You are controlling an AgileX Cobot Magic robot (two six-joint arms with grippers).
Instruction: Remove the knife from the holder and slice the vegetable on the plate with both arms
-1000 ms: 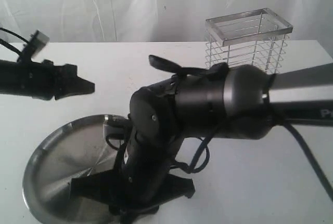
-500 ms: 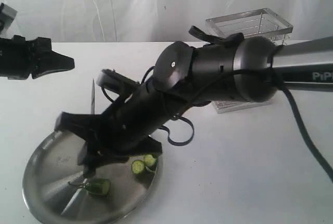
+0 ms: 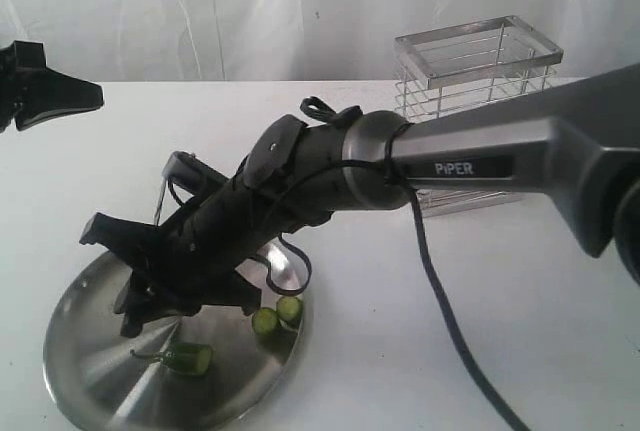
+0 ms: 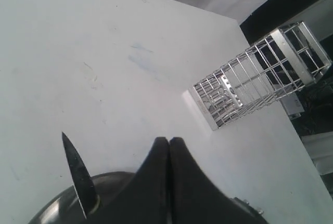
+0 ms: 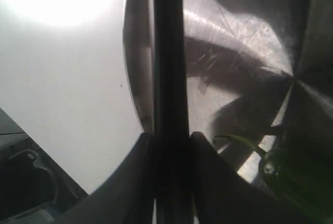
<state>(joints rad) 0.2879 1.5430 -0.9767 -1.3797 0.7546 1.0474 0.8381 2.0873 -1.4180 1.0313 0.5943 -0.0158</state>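
My right gripper (image 3: pixel 130 306) hangs low over the left part of the steel plate (image 3: pixel 95 376), shut on the knife (image 5: pixel 169 68), whose dark length runs between its fingers. The pointed blade (image 4: pixel 78 174) sticks up behind the gripper and shows as a thin line (image 3: pixel 160 201). The vegetable (image 3: pixel 187 358), a green stub with a curved stem, lies on the plate near its front; two cut rounds (image 3: pixel 277 315) rest at the right rim. It also shows beside the right fingers (image 5: pixel 291 174). My left gripper (image 3: pixel 95 98) is shut and empty, far left above the table (image 4: pixel 169 140).
The wire holder (image 3: pixel 478 71) stands at the back right of the white table, behind the right arm (image 3: pixel 480 151); it also shows (image 4: pixel 255 83) ahead of the left gripper. A black cable (image 3: pixel 450 321) trails from the right arm down over the table. A white curtain closes the back.
The right arm has stretched leftward with the knife, uncovering the cut pepper pieces. The left gripper has drawn back toward the left edge.
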